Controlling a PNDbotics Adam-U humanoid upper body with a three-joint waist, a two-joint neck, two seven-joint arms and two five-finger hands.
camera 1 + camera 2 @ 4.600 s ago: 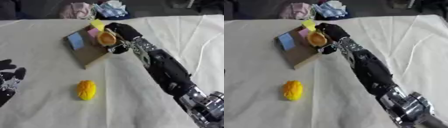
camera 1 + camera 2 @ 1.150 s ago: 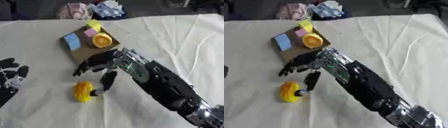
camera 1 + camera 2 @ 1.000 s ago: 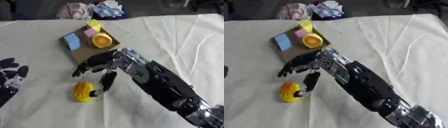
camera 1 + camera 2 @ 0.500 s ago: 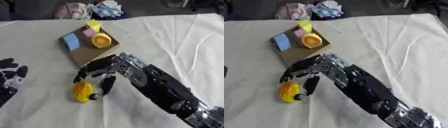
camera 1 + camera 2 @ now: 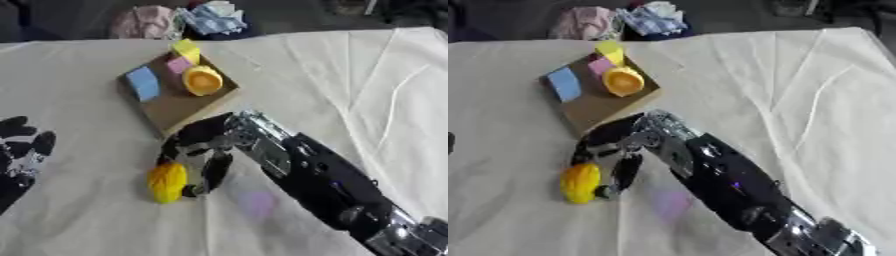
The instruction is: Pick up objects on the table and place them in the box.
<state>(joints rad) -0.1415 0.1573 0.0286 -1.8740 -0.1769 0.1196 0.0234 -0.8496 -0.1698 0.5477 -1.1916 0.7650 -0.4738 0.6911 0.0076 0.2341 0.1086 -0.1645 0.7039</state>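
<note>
The bench is covered with a pale, creased cloth and carries everything here. Across it the right arm reaches in from the lower right corner toward the middle. Just beyond the right hand lies the box, a shallow brown cardboard tray set askew, its near corner close to the back of the hand. Inside the box, away from the hand, sit a blue block, an orange bowl-shaped thing, a small pink block and a yellow block at the far corner.

The right hand hangs low over the cloth with its fingers curled downward around the yellow object. That object, a ribbed yellow lump, lies on the bench directly under and to the left of the hand, on the near side of the box and outside it. One dark finger comes down along its right side and another reaches its top, so the hand is closing on it; whether the object has left the cloth I cannot tell.

Far to the left of the working hand, the left hand rests at the picture's edge, its dark fingers spread and relaxed, holding nothing.
</note>
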